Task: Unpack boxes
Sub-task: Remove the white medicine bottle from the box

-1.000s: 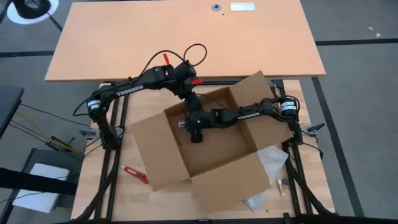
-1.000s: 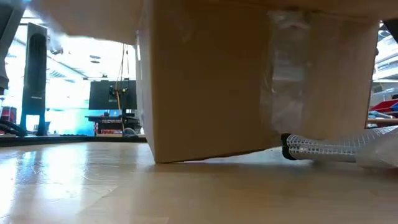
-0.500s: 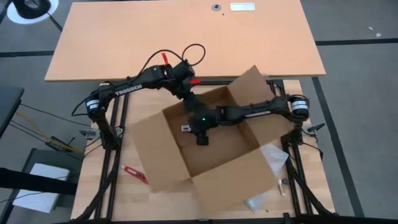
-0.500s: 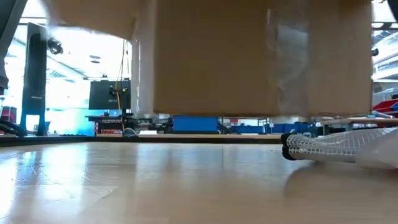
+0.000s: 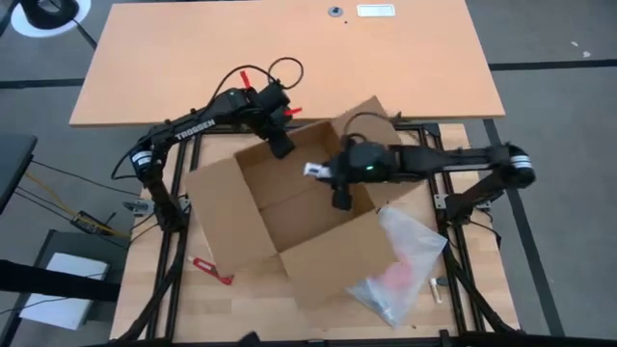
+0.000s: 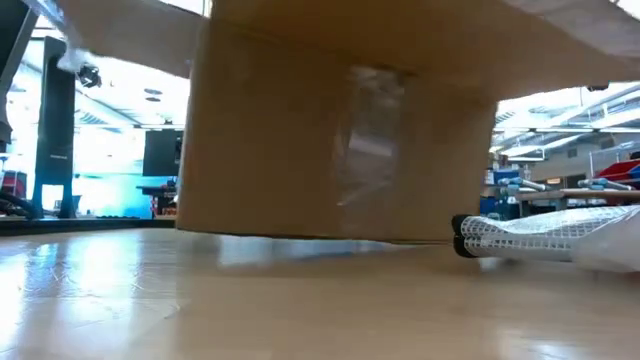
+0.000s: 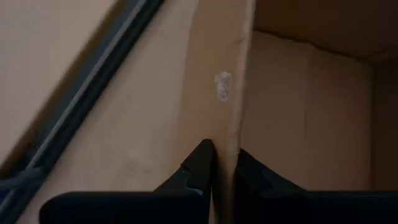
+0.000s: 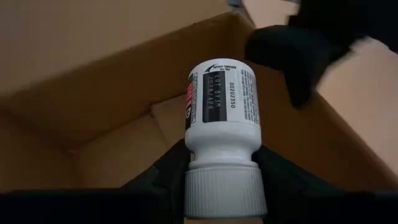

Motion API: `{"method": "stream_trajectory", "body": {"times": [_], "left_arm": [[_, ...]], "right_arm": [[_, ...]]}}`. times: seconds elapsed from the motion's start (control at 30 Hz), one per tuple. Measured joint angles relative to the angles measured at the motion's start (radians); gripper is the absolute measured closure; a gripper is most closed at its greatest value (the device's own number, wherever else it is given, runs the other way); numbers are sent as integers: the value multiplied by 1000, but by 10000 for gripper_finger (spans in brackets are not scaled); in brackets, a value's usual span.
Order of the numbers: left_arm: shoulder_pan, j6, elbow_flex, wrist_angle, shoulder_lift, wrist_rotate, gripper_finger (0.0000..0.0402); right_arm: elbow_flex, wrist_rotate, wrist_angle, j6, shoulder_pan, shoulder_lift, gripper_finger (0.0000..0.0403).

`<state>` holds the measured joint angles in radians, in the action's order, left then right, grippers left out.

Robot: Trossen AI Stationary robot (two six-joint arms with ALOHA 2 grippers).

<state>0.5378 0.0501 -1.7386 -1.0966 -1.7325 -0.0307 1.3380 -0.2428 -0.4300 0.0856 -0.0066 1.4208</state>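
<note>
The brown cardboard box stands open in the middle of the table, flaps spread. My left gripper is at its far wall, shut on the wall's top edge. My right gripper hangs above the box's far right part, shut on a white bottle with a printed label and a ribbed white cap. In the low view the box's near wall fills the middle of the picture; whether its bottom touches the table I cannot tell. My left gripper pinches the box's far wall between its two fingers, one inside the box and one outside. They come steeply from above, across the top edge. My right gripper pinches the white bottle at its neck end, just above the cap, one finger on each side. The cap lies back toward the wrist and the body sticks out past the fingertips. The bottle is lifted clear above the box.
A clear plastic bag with a red thing and a mesh-wrapped piece lies by the box's near right corner. A red tool lies at the near left, partly under a flap. A wide wooden board spans the far side.
My right gripper has risen out of the box with the white bottle, drawing back toward the table's right and far side. My left gripper has swung toward the left edge with the far wall; the box has tipped up, turned and shifted left, uncovering more of the bag.
</note>
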Motion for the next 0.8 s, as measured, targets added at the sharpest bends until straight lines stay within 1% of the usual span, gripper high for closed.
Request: {"method": "stream_trajectory", "body": {"times": [0.13, 0.23, 0.37, 0.47, 0.57, 0.63, 0.73, 0.8], "left_arm": [[83, -43, 26, -39, -1, 7, 360], [162, -63, 38, -66, -1, 14, 360], [261, -65, 41, -72, -1, 32, 360], [318, -42, 41, -70, -1, 24, 351], [353, -39, 31, -73, -2, -13, 325], [368, -21, -3, -72, -4, -29, 301], [379, 18, -99, -68, -3, -41, 262], [379, 33, -174, -51, 7, -70, 241]], "right_arm": [[1, 1, -118, -200, 20, -117, 262], [1, 32, -249, -314, 52, -174, 262], [1, 57, -443, -437, 118, -210, 262], [1, 57, -545, -494, 179, -214, 262], [1, 58, -612, -512, 238, -212, 262], [1, 59, -640, -514, 272, -212, 262], [1, 58, -665, -524, 316, -212, 262], [0, 57, -668, -527, 346, -211, 262]]}}
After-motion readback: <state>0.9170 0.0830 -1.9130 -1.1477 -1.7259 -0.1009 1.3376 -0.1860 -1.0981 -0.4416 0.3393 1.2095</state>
